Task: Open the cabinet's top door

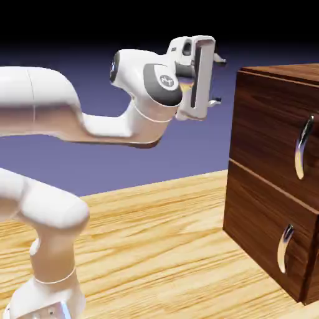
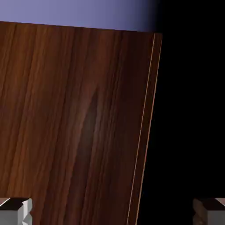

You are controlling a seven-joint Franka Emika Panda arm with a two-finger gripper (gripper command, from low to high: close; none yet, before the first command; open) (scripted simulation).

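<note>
- Top door (image 1: 268, 124): upper panel of 2, exterior view's right, closed.
- Its handle (image 1: 303, 147): 1 long curve, long axis near upright, toward the exterior view's right from the gripper (image 1: 219, 81) and lower.
- Gripper: fingertips wide apart, nothing between, short of the cabinet (image 1: 280, 70).
- Next move likely: across and down to the handle.

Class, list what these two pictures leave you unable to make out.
- Cabinet's right side: cut off by the exterior view's edge.
- Both handles: outside the hand view.
- Arm's middle: beyond the exterior view's left edge.
- Fingers: cropped by the hand view's bottom edge.
</note>
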